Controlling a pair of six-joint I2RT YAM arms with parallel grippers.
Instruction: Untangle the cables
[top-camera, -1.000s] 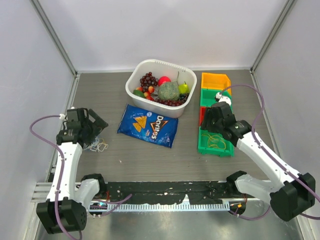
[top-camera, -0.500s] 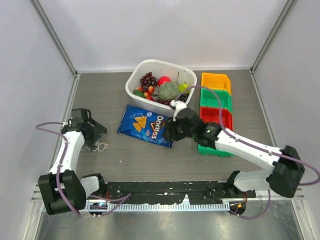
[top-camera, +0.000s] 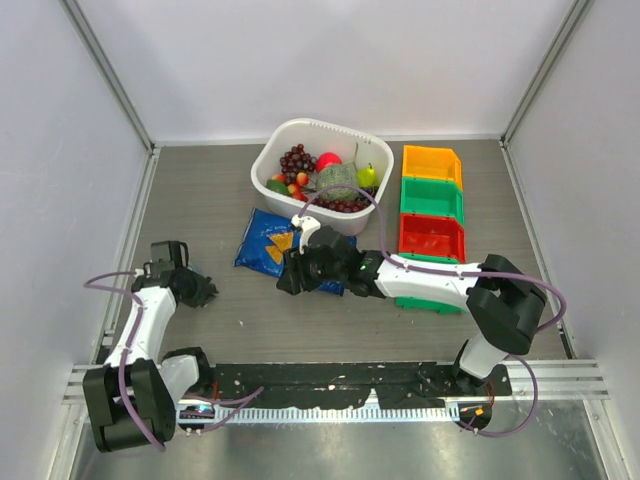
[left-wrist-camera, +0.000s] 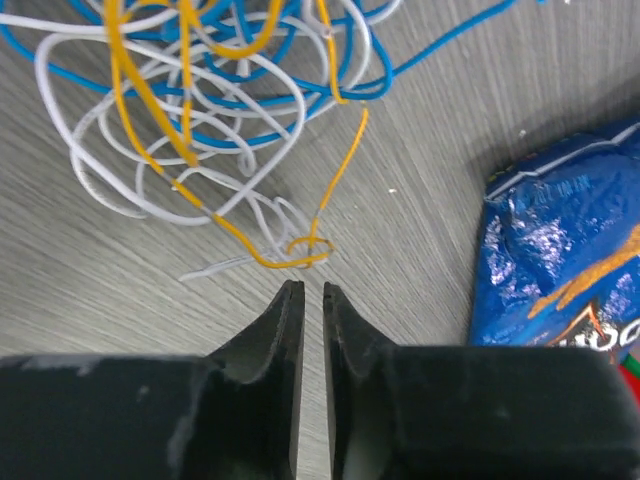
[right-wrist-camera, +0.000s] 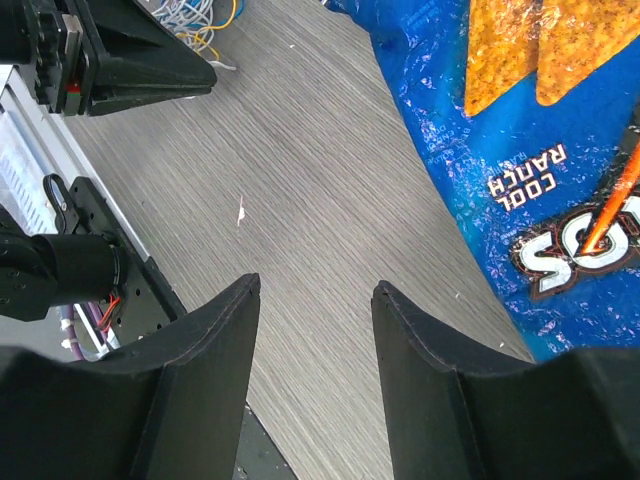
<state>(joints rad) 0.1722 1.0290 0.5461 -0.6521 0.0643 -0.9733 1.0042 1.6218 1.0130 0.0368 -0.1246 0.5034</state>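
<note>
Left of the crinkled blue corn-chip bag (top-camera: 260, 245), on the grey wood-grain tabletop (top-camera: 200, 190), lie the cables (left-wrist-camera: 185, 140): thin yellow, white and blue cords wound through one another in one loose, loopy heap. From above, the heap is almost wholly hidden beneath the left gripper (top-camera: 203, 291), which sits low at the heap's near edge, on the side toward the bag. In the left wrist view that gripper's black fingers are drawn nearly together, with only a narrow slit between them and nothing caught in it. A small yellow loop (left-wrist-camera: 305, 250) at the heap's edge lies on the table just ahead of the fingertips, not touching them. The bag's left edge shows at the right of this view, well apart from the cords.

Over the middle of the bag's near edge hangs the right gripper (right-wrist-camera: 315, 290), its two fingers spread wide and holding nothing, with bare tabletop between them. The cables show in the far corner of its view, beside the left gripper.

Just beyond the bag stands a white plastic tub (top-camera: 262, 165) of fruit. To the bag's right is a row of orange, green and red plastic bins (top-camera: 432, 197).
</note>
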